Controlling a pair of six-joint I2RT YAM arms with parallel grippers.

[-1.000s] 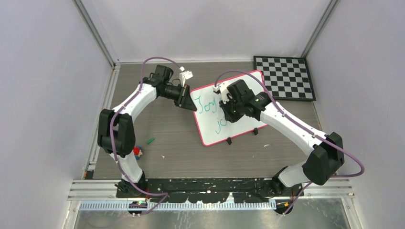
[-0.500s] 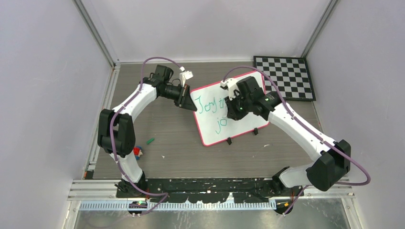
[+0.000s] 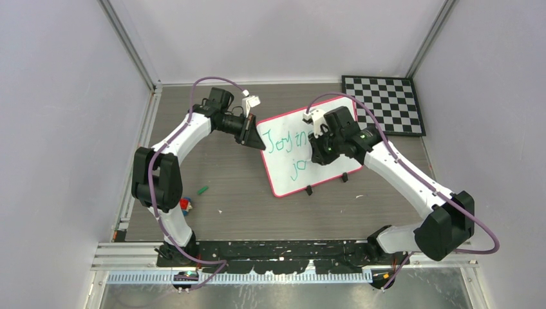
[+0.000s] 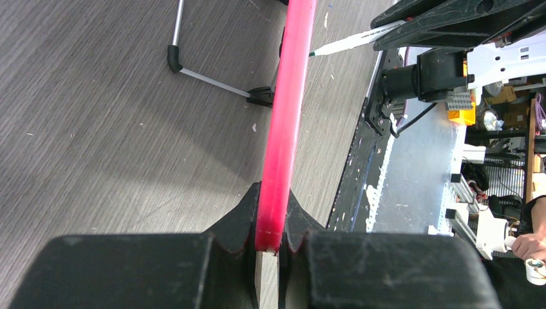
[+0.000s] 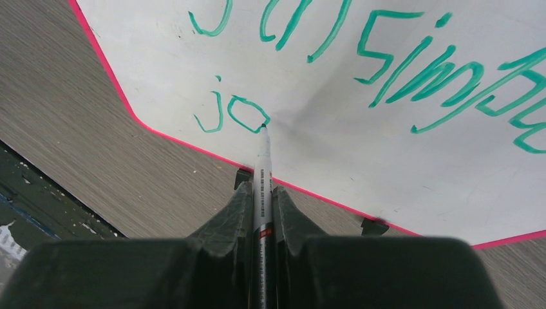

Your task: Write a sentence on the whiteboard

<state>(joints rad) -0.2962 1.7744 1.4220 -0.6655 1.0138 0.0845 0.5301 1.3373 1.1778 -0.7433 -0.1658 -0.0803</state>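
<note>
My right claw (image 5: 261,193) is pinched shut on a marker (image 5: 263,168), and its tip touches the whiteboard (image 5: 335,161) right at the edge of the "o" in "jo" (that's all the second line has so far). The green sentence (image 5: 393,71) spreads out ahead of the tip, with the first line beyond the second. My left claw (image 4: 270,226) is clamped on the board's left edge, pink rim wedged between the fingers. The board sits askew on the table (image 3: 225,187), near the checkered board (image 3: 384,105).
</note>
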